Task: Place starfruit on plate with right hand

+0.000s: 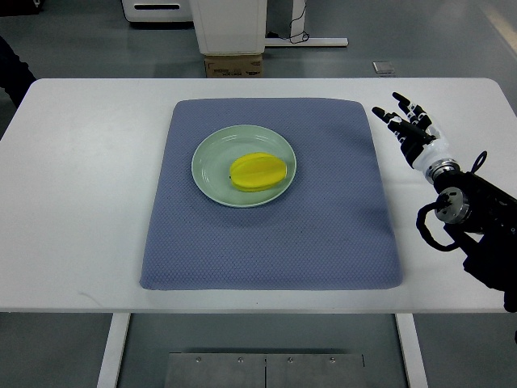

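The right hand (408, 129) hangs over the bare white tabletop (81, 202), its arm coming in from the right edge of the view. Its dark fingers (401, 99) are spread and extended, pointing up and to the left, and they hold nothing. No shadow or contact shows clearly beneath it, but the hand is raised clear of the surface, not resting on it.

Just to the left of the hand lies the edge of a blue-grey cloth mat (323, 242), which covers the middle of the tabletop. Further left again, well apart from the hand, a pale green plate (208, 162) sits on the far half of the mat. The yellow starfruit (258, 171) lies on its side inside the plate, slightly toward the side nearer the hand, fully within the rim and touching nothing else.

The left hand is not in view. Beyond the tabletop, a cardboard box (234, 66) stands on the floor below a white cabinet.

Judged from how things lie, the placing itself looks done: the fruit is on the plate and the hand is empty and clear of the mat. What remains appears to be only the retreat. The next move would call for drawing the arm back toward the right edge, keeping the fingers loose and clear of the mat's corner so that neither cloth nor plate is nudged.
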Action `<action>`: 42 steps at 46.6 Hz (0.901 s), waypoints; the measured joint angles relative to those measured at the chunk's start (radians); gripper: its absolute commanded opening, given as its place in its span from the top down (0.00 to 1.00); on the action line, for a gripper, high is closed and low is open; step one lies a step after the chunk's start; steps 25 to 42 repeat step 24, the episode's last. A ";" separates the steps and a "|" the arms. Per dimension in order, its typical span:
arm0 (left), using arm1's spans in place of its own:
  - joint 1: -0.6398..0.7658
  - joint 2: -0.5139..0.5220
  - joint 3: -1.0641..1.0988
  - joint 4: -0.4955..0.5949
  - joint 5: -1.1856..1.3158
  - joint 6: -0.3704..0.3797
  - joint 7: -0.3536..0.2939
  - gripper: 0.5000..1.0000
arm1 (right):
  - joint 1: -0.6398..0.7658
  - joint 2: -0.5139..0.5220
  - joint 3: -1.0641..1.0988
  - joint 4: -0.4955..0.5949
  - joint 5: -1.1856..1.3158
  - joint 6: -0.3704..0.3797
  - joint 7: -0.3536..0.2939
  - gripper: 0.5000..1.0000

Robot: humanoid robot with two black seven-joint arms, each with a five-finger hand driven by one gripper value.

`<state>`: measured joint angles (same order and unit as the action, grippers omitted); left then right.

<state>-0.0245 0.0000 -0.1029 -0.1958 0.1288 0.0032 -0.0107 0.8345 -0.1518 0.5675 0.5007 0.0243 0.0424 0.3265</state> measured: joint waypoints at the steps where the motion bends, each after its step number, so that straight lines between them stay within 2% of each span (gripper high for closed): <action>1: 0.000 0.000 0.000 0.000 0.000 0.000 0.000 0.00 | -0.001 0.000 0.000 0.000 0.000 0.000 0.000 0.00; 42: 0.000 0.000 0.000 0.000 0.000 0.000 0.000 0.00 | -0.002 -0.002 -0.002 -0.001 -0.001 0.001 0.002 0.00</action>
